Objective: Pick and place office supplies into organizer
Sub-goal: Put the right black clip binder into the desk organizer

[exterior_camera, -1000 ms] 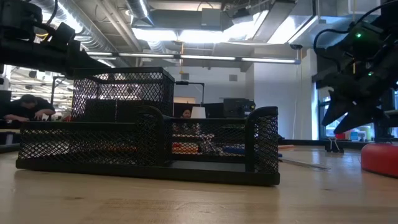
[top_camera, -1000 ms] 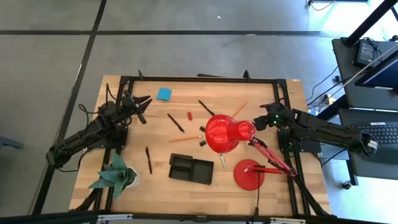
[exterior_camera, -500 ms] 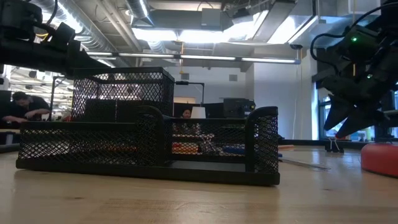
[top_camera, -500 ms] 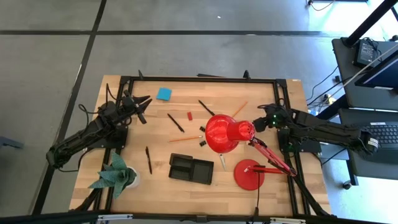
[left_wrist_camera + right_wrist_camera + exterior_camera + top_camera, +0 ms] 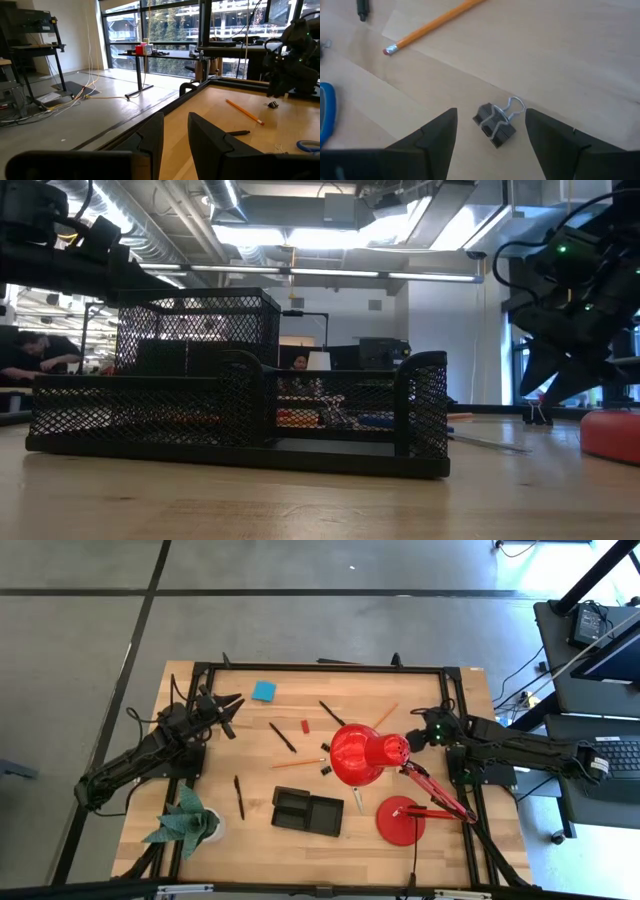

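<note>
Hovering my right gripper (image 5: 490, 137) over one black binder clip (image 5: 494, 124) on the worktop (image 5: 580, 55), jaws spread wide either side, not touching it. One pencil (image 5: 432, 25) lies near; scissors (image 5: 326, 114) are cut off. My left gripper (image 5: 222, 708) waits partly parted, holding nothing; the organizer (image 5: 308, 811) sits well apart.

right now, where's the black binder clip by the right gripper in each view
high view: not visible, hidden under the right gripper.
low view: binder clip far right on the table, below the right gripper.
left wrist view: far right, under the right gripper.
right wrist view: lower centre, between the open fingers of the right gripper.
shared landmark: the right gripper, directly above the clip.
</note>
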Controlling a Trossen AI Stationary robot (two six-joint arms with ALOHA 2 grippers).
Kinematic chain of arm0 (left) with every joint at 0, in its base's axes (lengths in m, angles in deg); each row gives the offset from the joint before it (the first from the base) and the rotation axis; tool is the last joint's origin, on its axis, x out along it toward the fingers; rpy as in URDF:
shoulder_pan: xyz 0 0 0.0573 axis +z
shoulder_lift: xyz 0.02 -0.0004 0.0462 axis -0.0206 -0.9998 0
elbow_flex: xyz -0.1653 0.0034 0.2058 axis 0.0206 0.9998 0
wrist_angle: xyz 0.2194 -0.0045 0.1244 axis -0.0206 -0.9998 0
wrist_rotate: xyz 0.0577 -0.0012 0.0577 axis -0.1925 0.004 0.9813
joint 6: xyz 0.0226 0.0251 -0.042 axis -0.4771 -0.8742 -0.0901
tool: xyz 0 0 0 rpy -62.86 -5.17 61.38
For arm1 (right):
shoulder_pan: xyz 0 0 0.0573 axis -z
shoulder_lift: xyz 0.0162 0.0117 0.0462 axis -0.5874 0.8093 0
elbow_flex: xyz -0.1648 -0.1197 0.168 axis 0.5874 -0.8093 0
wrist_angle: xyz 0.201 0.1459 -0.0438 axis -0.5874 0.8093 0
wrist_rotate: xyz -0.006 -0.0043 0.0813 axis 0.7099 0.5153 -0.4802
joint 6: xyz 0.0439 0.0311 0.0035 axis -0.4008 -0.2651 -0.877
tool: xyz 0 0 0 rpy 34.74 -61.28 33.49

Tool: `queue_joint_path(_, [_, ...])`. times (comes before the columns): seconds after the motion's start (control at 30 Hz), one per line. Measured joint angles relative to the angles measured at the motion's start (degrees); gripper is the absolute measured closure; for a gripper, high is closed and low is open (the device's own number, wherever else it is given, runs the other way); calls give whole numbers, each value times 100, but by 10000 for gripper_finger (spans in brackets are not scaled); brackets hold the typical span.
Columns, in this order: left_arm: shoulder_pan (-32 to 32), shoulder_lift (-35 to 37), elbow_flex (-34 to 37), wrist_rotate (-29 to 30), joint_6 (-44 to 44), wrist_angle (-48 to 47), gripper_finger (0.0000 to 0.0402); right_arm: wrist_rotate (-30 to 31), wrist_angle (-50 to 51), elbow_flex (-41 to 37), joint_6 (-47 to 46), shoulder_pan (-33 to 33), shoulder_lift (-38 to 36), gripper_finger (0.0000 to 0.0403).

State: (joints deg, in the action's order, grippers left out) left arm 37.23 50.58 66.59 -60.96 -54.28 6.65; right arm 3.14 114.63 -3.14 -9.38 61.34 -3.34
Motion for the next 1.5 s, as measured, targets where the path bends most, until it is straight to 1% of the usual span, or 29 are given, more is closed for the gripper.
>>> queue_joint_path(0.13, [-1,1,0,0,-2,0,320,0,-170,0,1,0,68,166])
queue_joint_path(1.1, [-2,0,-2,0,0,-2,320,-3,-540,0,-7,1,886,166])
queue_joint_path(1.5, [0,0,-1,0,-1,-2,320,-4,-600,0,15,2,987,166])
